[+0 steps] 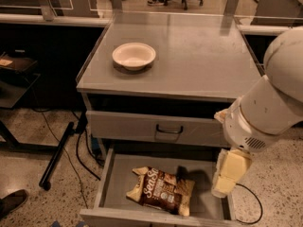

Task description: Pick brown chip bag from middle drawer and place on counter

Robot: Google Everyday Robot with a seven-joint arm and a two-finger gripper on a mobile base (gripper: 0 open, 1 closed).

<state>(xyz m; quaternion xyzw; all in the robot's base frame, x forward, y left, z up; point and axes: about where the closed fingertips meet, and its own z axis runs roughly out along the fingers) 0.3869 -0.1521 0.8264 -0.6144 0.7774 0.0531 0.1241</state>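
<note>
The brown chip bag lies flat on the floor of the open middle drawer, slightly left of the drawer's centre, with its white script facing up. My gripper, a cream-coloured end piece below the large white arm, hangs over the drawer's right side. It is to the right of the bag and apart from it, and casts a shadow on the drawer floor beside the bag. The counter spreads above the drawers.
A white round bowl sits on the counter's left part. The closed drawer front with a dark handle is just above the open drawer. Cables and a black pole lie on the floor at left. A shoe shows at lower left.
</note>
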